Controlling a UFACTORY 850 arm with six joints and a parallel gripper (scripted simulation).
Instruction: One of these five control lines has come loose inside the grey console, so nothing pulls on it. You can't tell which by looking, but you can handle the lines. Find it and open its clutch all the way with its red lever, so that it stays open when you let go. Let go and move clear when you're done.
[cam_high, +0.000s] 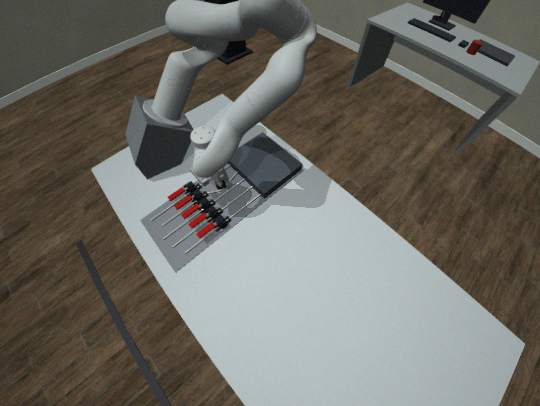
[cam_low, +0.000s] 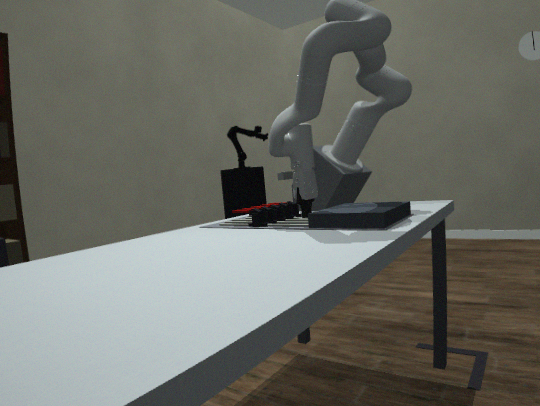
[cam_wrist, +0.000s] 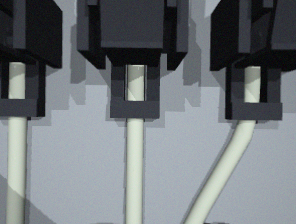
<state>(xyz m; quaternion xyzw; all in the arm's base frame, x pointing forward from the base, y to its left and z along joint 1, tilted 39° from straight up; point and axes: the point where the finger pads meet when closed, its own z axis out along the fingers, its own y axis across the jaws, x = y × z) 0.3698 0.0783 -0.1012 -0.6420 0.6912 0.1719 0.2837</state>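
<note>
Five red levers, nearest one (cam_high: 205, 230), lie side by side on black clutches, nearest one (cam_high: 221, 222). Pale lines run from the clutches to the grey console (cam_high: 267, 165) (cam_low: 360, 216). All levers look similarly laid down. My gripper (cam_high: 220, 185) (cam_low: 305, 214) is partly open, pointing down low among the lines between the clutches and the console. In the wrist view one line (cam_wrist: 220, 172) bends sideways beyond its clutch, towards the lower left; the middle line (cam_wrist: 135, 170) and left line (cam_wrist: 17, 165) run straight. Contact at the fingertips is hidden.
The clutches stand in a close row on a grey mat (cam_high: 175, 262), on the white table (cam_high: 325, 280) (cam_low: 175, 280). The console stands close beside the gripper on the side away from the levers. The arm's angled base (cam_high: 162, 150) stands at the table's far end.
</note>
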